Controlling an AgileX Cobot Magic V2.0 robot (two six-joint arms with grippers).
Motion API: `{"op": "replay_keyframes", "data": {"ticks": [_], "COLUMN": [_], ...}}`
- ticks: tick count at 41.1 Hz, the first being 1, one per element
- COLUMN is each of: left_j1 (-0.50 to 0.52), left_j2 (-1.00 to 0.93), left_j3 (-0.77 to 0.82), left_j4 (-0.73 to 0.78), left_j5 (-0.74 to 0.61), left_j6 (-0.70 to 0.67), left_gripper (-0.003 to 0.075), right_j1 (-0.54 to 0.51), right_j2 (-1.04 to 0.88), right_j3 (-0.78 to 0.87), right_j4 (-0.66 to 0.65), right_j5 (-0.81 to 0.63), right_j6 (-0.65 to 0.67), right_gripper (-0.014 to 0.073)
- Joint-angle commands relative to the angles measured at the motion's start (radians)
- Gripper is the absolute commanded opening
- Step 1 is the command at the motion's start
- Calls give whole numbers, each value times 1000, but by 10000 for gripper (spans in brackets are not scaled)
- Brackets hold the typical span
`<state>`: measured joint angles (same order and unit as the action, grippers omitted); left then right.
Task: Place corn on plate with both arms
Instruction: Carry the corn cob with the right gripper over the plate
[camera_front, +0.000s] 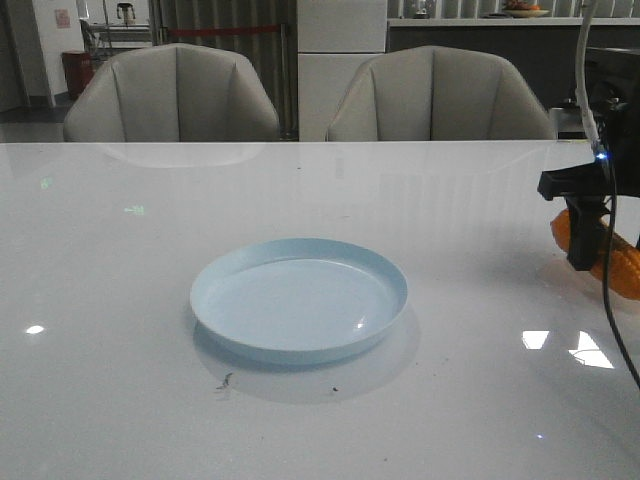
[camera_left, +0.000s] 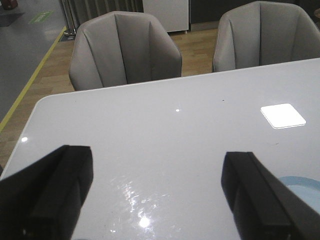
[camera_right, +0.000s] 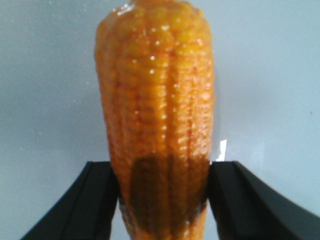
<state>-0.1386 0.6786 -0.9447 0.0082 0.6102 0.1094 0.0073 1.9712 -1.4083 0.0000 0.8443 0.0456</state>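
The orange corn (camera_front: 626, 266) lies at the table's right edge, to the right of the pale-blue plate (camera_front: 300, 300) in the middle. My right gripper (camera_front: 585, 240) is down over the corn. In the right wrist view its fingers (camera_right: 100, 200) press both sides of the cob (camera_right: 155, 95), which points away from the wrist; the gripper (camera_right: 162, 172) is shut on it. My left gripper (camera_left: 157, 157) is wide open and empty over bare table, out of the front view. A sliver of the plate (camera_left: 303, 181) shows beside its one finger.
Two grey chairs (camera_front: 170, 95) (camera_front: 440, 95) stand behind the table's far edge. A dark cable (camera_front: 612, 300) hangs from the right arm down past the corn. The white table (camera_front: 120, 260) is glossy with light reflections.
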Motion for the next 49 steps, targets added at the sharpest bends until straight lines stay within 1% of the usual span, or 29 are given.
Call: {"op": "replay_keyframes", "data": {"ticks": [1, 8, 14, 18, 22, 29, 35, 42, 49], "left_j1": [2, 2, 2, 2, 2, 2, 2, 2, 2], "left_j2": [-2, -2, -2, -2, -2, -2, -2, -2, -2], "left_j3": [-28, -28, -28, -28, -28, -28, -28, -28, -28], "left_j4": [-8, -8, -8, -8, -8, -8, -8, -8, -8], "left_j5": [-90, -90, -90, -92, -94, -94, -94, -94, -88], "left_j6": [-9, -9, -9, -9, -9, -9, -9, -9, -9], "left_gripper": [580, 579, 579, 579, 580, 579, 580, 580, 580], "right_j1": [3, 33, 102, 175, 253, 375, 454, 509, 520], "right_j2": [-56, -56, -56, -56, -56, -34, 6, 65, 109], "right_j3": [-85, -244, -370, -425, -439, -439, -439, -439, -439], "right_j4": [10, 23, 27, 62, 96, 101, 104, 107, 121], "right_j5": [25, 149, 203, 216, 210, 224, 243, 259, 268], "right_j6": [-13, -33, -46, -96, -132, -131, -131, -131, -131], "right_gripper": [200, 200, 200, 200, 200, 200, 200, 200, 202]}}
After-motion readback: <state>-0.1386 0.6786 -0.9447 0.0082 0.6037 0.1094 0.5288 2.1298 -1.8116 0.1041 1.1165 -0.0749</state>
